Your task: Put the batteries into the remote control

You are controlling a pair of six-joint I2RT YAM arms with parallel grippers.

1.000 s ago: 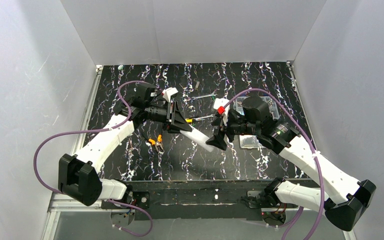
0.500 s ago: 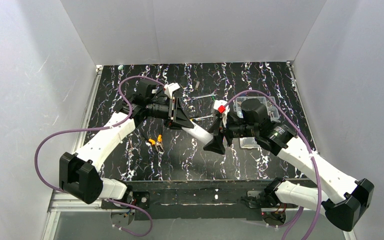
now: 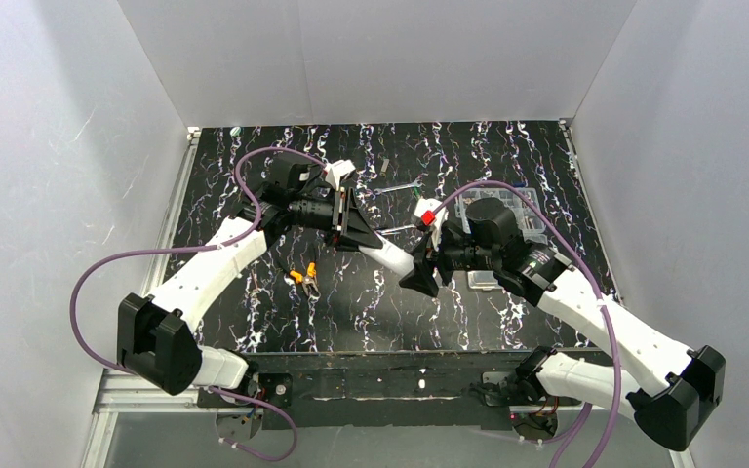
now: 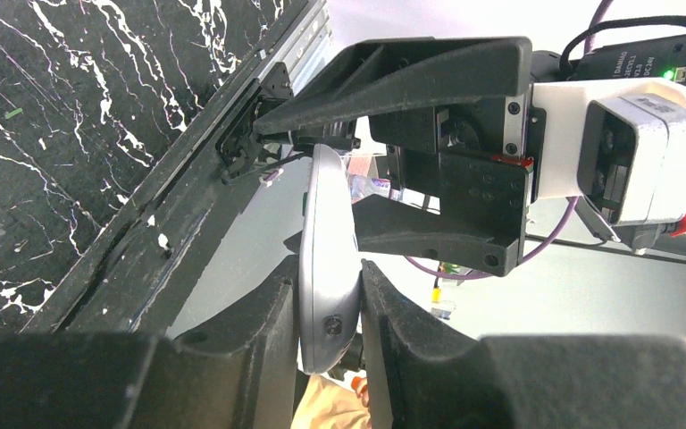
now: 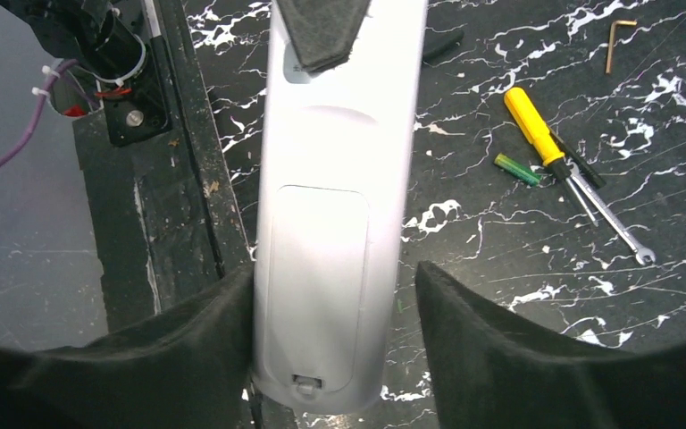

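The white remote control (image 3: 391,256) is held in the air between the two arms. My left gripper (image 3: 362,237) is shut on one end; in the left wrist view its fingers clamp the remote (image 4: 326,259) edge-on. My right gripper (image 3: 418,276) is open around the other end. In the right wrist view the remote's back (image 5: 330,223) faces the camera with the compartment cover closed. The left finger touches it and the right finger (image 5: 500,349) stands apart. One green battery (image 5: 518,168) lies on the table beside the yellow-handled screwdriver (image 5: 534,125).
A wrench (image 5: 614,231) and an Allen key (image 5: 621,31) lie near the screwdriver. A clear compartment box (image 3: 527,214) sits at the right rear, a small clear piece (image 3: 485,280) lies in front of it, and orange-handled pliers (image 3: 304,278) are left of centre.
The left gripper has lifted the remote slightly up and back. The right arm has swung left, uncovering more of the clear box, while its gripper stays at the remote's end.
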